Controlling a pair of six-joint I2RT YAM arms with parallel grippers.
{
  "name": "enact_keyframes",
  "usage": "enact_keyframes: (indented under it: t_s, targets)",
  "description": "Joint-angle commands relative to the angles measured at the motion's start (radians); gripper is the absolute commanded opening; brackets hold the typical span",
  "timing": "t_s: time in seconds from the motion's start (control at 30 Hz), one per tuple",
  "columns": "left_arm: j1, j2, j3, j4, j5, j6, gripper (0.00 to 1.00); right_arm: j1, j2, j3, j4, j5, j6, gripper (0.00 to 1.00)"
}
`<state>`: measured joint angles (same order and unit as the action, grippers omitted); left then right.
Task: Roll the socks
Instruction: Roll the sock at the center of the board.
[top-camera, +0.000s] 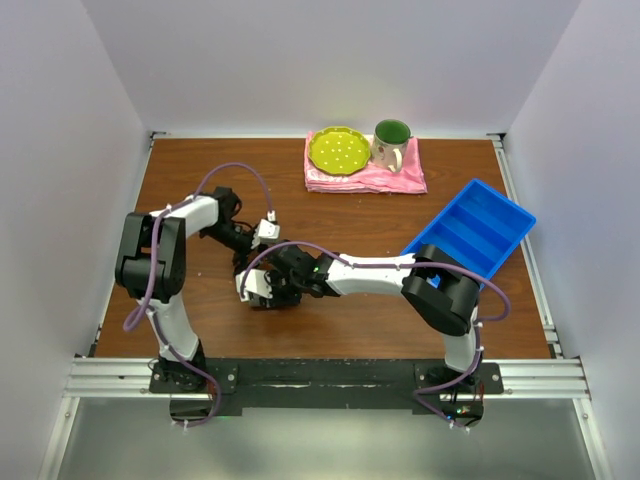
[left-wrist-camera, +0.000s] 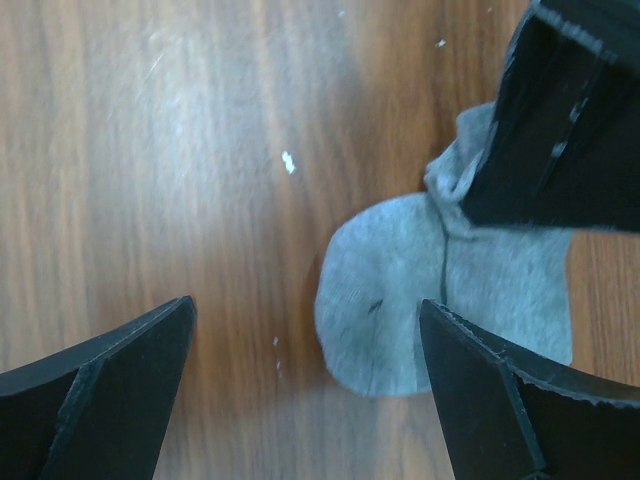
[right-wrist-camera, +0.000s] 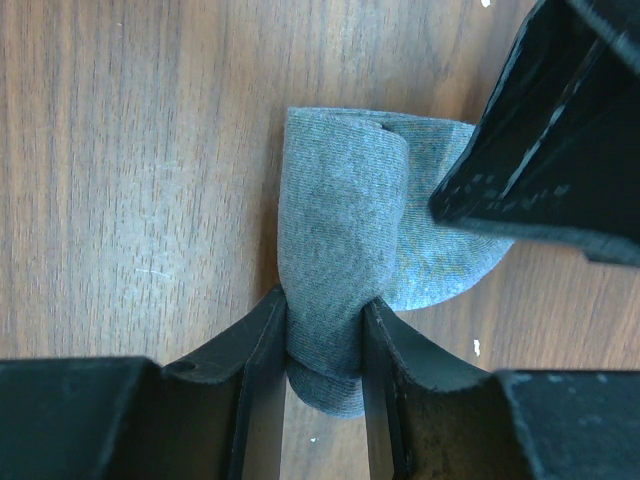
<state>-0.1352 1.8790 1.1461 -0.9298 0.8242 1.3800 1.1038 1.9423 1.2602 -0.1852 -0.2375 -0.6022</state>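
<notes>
The sock (right-wrist-camera: 340, 230), plain grey where it shows, lies on the wooden counter (top-camera: 350, 325) left of the middle and toward the near edge, at the spot where the two arms meet; the right claw (right-wrist-camera: 322, 312) is narrow, its two fingers pinching a folded-over, partly rolled stretch of the fabric, with a small bulge of sock poking out on the near side of the grip; the rest of the sock spreads flat on the wood beyond the fold; the left claw (left-wrist-camera: 307, 305) is wide and holds nothing, poised over the rounded toe end, which lies flat and closer to one finger than the other; whether that finger touches the fabric I cannot tell; from above, both claws crowd together over the sock and hide nearly all of it; at the far edge a pink cloth (top-camera: 400, 183) carries a yellow-green plate (top-camera: 337, 150) and a mug (top-camera: 391, 143) with a green inside; a blue tray (top-camera: 470, 228) sits tilted at the right side, well apart from the sock.
</notes>
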Motion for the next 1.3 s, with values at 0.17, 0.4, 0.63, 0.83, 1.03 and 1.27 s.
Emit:
enact_keyframes:
  t_s: [0.17,0.4,0.63,0.83,1.03,1.27]
  targets:
    - [-0.052,0.106,-0.003,-0.090,-0.145,-0.039,0.58,0.010,0.018,0.004,-0.011,-0.013,0.009,0.00]
    - [-0.072,0.091,-0.043,-0.121,-0.204,0.011,0.66,0.010,0.012,0.007,-0.013,0.000,0.004,0.00]
    - [-0.093,0.117,-0.006,-0.216,-0.281,0.047,0.52,0.010,0.004,0.008,-0.016,0.013,-0.001,0.00]
    - [-0.115,0.147,0.001,-0.216,-0.362,0.011,0.29,0.010,0.000,0.015,-0.016,0.021,-0.005,0.00]
    - [-0.127,0.180,0.004,-0.192,-0.418,-0.025,0.07,0.010,-0.006,0.019,-0.019,0.026,-0.011,0.00]
    - [-0.156,0.160,0.041,-0.067,-0.387,-0.081,0.00,0.011,-0.019,0.060,-0.100,-0.060,-0.027,0.00]
